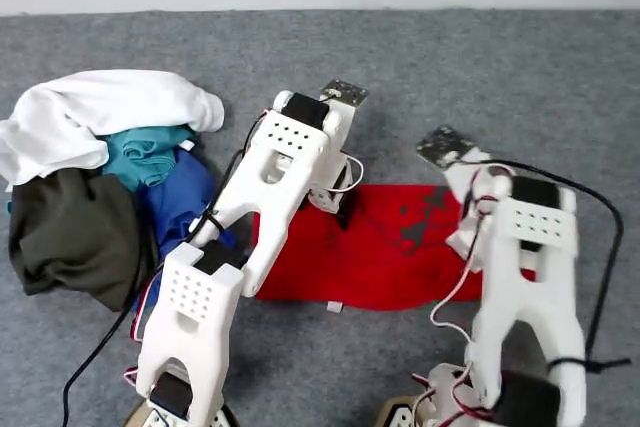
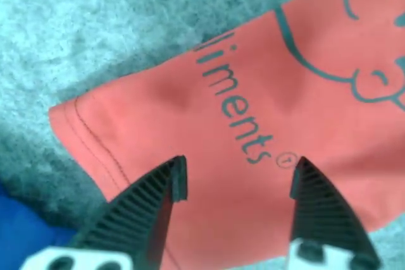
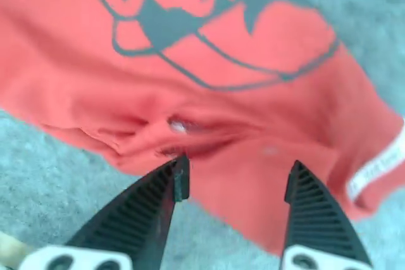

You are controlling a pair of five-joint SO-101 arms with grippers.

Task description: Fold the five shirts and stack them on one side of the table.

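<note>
Red shirt [image 1: 380,267] beneath parted fingers [image 2: 149,200]

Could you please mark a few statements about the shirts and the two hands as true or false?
1. The red shirt lies spread out on the table. True.
2. The left hand is shut on the red shirt. False: it is open over it, holding nothing.
3. The white shirt tops the pile of shirts. True.
4. The blue shirt lies folded on its own. False: it is bunched in the pile.
5. The right hand is open. True.
</note>
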